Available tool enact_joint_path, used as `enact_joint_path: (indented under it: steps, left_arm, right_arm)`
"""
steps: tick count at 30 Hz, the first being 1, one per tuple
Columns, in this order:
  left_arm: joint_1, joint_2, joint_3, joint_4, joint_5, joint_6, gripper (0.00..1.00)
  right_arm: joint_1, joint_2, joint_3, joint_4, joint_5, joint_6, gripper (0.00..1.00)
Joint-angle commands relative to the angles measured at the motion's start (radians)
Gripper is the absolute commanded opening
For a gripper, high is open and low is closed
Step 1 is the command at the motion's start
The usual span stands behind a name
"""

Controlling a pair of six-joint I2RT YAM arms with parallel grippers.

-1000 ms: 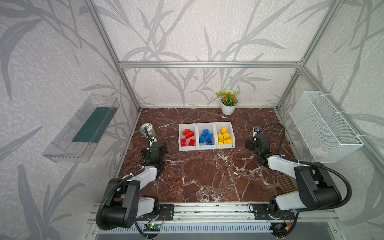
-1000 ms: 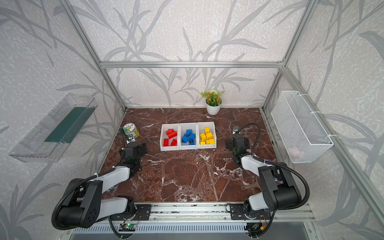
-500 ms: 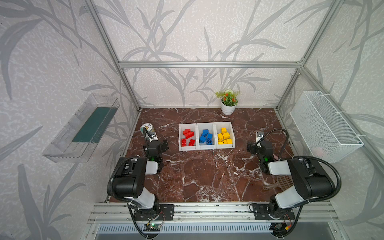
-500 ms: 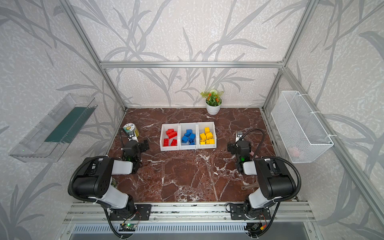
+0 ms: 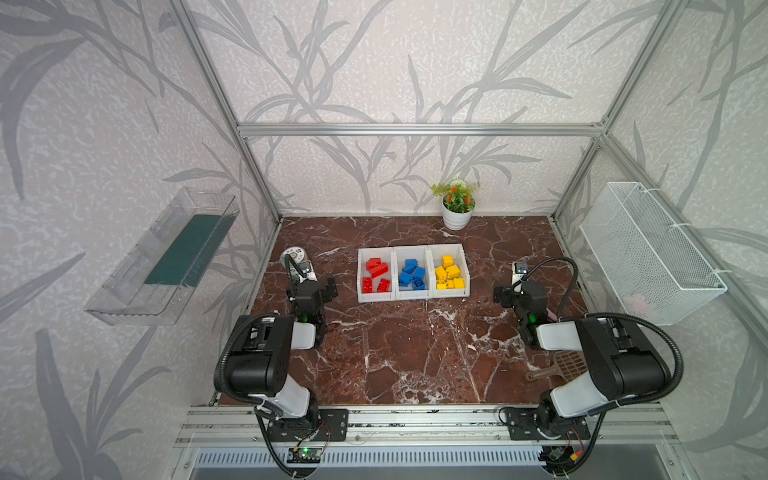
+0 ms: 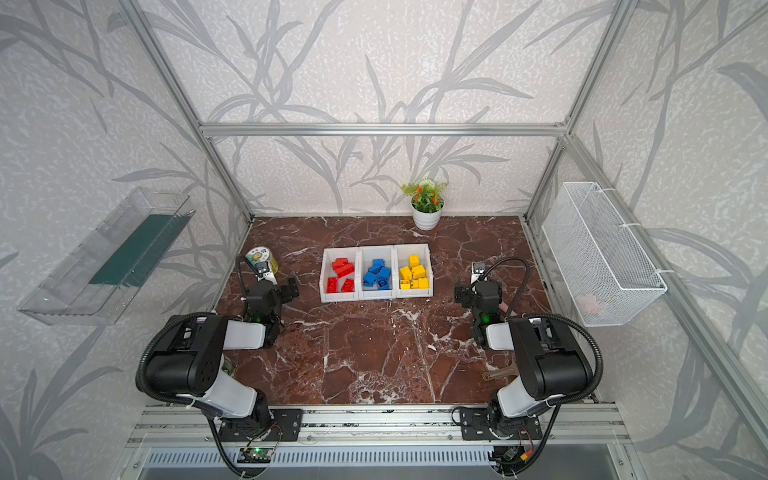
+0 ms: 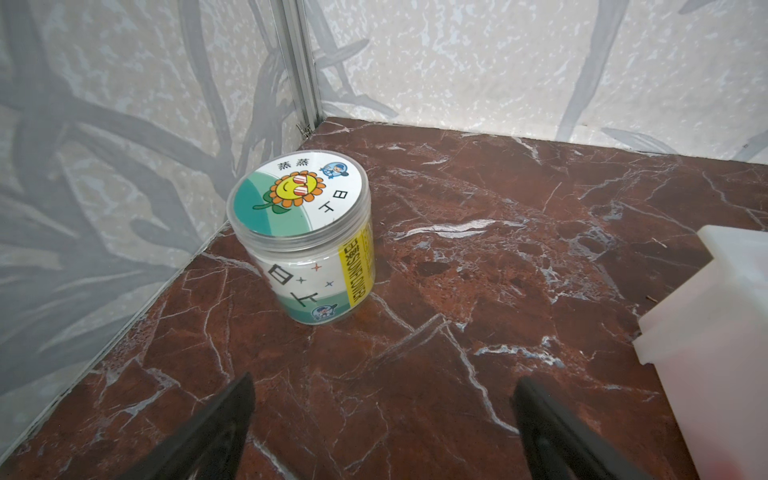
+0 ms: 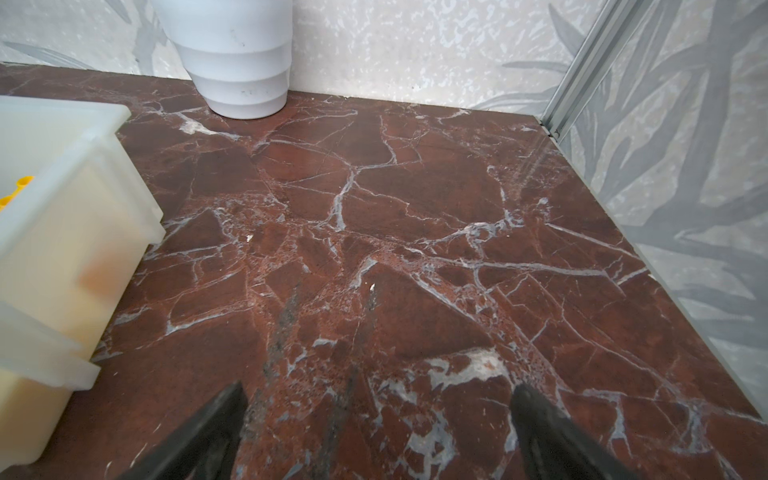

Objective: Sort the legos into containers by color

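The small studded plastic legos (image 5: pixel 412 275) lie sorted in the three joined white open-top plastic containers (image 5: pixel 413 296): red on the left, blue in the middle, yellow on the right. No brick shows on the red-brown marble surface (image 5: pixel 415 353) in both top views, so the sorting looks finished, and the sound course is to hold both arms clear of the row and nudge nothing. The left gripper (image 7: pixel 382 388) has its jaws spread wide and empty over bare surface, apart from a labelled clear plastic jar (image 7: pixel 301 232), and the right gripper (image 8: pixel 376 390) is likewise wide, empty and touching nothing.
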Motion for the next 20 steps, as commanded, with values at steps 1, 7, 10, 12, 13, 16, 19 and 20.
enact_joint_path:
  steps: [1, 7, 10, 12, 13, 16, 19, 20]
  left_arm:
    - [0.002, 0.002, -0.006, 0.032, 0.002, 0.016, 0.99]
    - [0.002, 0.002, -0.006, 0.031, 0.002, 0.016, 0.99]
    - [0.002, 0.002, -0.007, 0.030, 0.002, 0.016, 0.99]
    - [0.001, 0.002, -0.004, 0.028, 0.004, 0.019, 0.99]
    - [-0.004, 0.003, 0.001, 0.021, 0.001, 0.024, 0.99]
    - [-0.003, 0.002, 0.004, 0.011, 0.005, 0.021, 0.99]
    - [-0.003, 0.000, 0.003, 0.012, 0.004, 0.022, 0.99]
    - [-0.003, 0.000, 0.002, 0.015, 0.006, 0.022, 0.99]
  right_arm:
    - [-0.001, -0.018, 0.017, 0.005, -0.006, -0.007, 0.99]
    - [-0.001, -0.018, 0.017, 0.006, -0.006, -0.006, 0.99]
    - [-0.001, -0.018, 0.017, 0.006, -0.006, -0.007, 0.99]
    - [-0.001, -0.018, 0.018, 0.006, -0.006, -0.005, 0.99]
    - [0.000, -0.017, 0.019, 0.003, -0.006, -0.005, 0.99]
    - [0.000, -0.018, 0.020, 0.001, -0.005, -0.005, 0.99]
    - [-0.001, -0.018, 0.019, 0.001, -0.005, -0.006, 0.99]
    - [0.000, -0.018, 0.019, 0.001, -0.006, -0.006, 0.99]
